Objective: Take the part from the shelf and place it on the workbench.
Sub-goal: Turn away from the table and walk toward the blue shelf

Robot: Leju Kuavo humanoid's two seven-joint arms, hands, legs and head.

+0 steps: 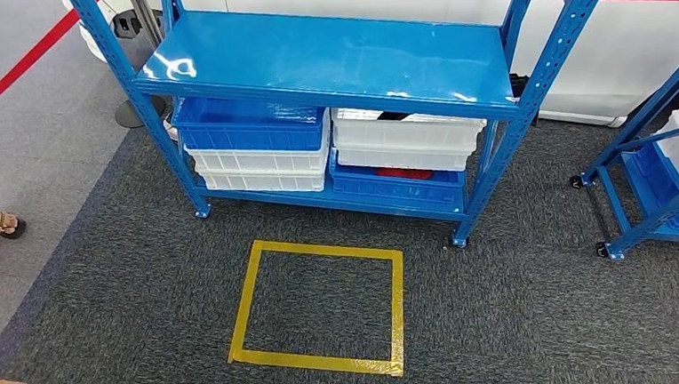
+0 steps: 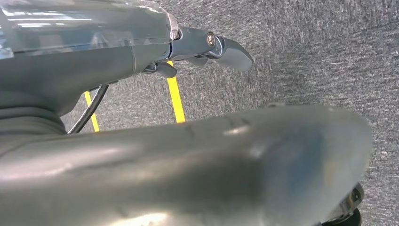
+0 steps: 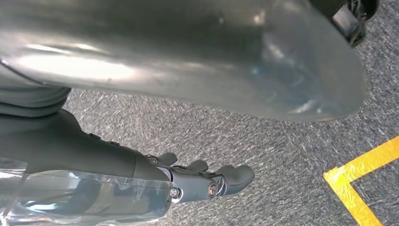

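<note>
The blue shelf (image 1: 328, 63) stood ahead on grey carpet (image 1: 503, 307), stacked blue and white bins (image 1: 258, 148) on its low tier; which held the part could not be told. Both the left hand (image 2: 207, 47) and right hand (image 3: 207, 181) hung above the carpet, fingers loosely extended, holding nothing. A yellow tape square (image 1: 321, 304) lay nearer.

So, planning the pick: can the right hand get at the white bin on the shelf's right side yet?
Probably not: the right hand hangs over the carpet, and the white bin sits under the blue shelf.
</note>
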